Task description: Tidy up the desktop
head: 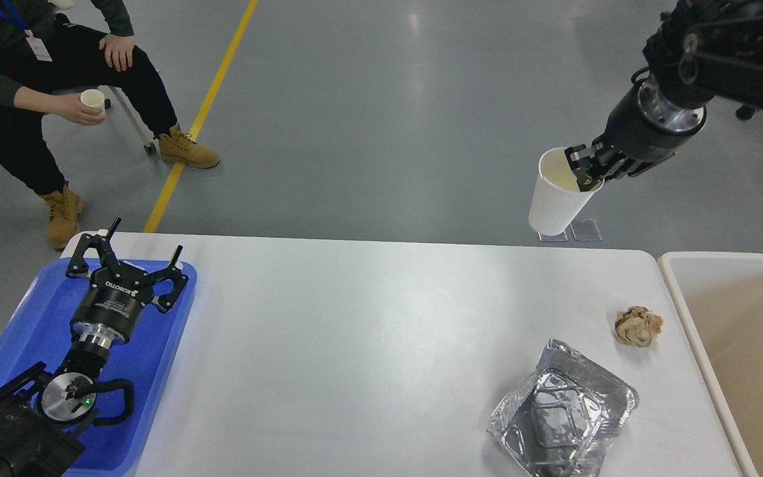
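The white desktop (355, 344) fills the lower middle of the head view. My right gripper (590, 173) is shut on the rim of a white paper cup (552, 199) and holds it high above the desktop's far right edge. A crumpled brown paper ball (638, 326) and an empty foil tray (561, 417) lie on the desktop at the right. My left gripper (126, 252) is open and empty, hovering over the blue tray (24, 331) at the left.
A cream-coloured bin (739, 331) stands beside the desktop's right edge. A seated person (44, 73) holding a small cup is at the far left on the grey floor. A yellow floor line (203, 112) runs past the table.
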`<move>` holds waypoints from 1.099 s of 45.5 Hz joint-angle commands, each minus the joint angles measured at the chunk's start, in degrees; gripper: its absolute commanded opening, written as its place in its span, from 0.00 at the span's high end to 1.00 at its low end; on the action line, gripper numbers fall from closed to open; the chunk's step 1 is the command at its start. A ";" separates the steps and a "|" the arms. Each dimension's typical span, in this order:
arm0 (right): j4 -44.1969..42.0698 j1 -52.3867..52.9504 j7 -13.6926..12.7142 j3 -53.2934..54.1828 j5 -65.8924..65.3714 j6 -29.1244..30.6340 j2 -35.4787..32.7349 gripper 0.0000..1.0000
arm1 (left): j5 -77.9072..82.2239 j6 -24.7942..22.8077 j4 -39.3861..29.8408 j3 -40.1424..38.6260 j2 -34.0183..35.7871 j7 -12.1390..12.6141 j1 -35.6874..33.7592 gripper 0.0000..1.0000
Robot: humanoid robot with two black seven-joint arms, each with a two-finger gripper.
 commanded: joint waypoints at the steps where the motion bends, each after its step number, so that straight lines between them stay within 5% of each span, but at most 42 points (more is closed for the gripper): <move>1: 2.83 7.79 0.05 -2.31 -1.01 1.03 -7.21 1.00 | 0.00 0.00 0.00 -0.07 0.09 0.00 0.10 0.01; 12: -4.90 2.10 -0.12 -2.75 -3.48 0.94 -19.24 1.00 | 0.00 0.00 0.00 -0.07 0.17 0.00 0.10 0.01; 24: -21.51 -16.80 0.05 7.60 0.12 -10.03 -31.29 1.00 | 0.00 0.00 0.00 -0.07 0.17 0.00 0.19 0.01; 44: -36.45 -55.72 -0.56 36.87 12.87 -38.07 -26.39 1.00 | 0.00 0.09 0.00 -0.07 0.17 0.00 0.19 0.01; 50: -43.92 -67.51 -0.82 46.80 15.77 -39.66 -21.99 1.00 | 0.00 0.09 0.00 0.02 0.17 0.00 0.10 0.01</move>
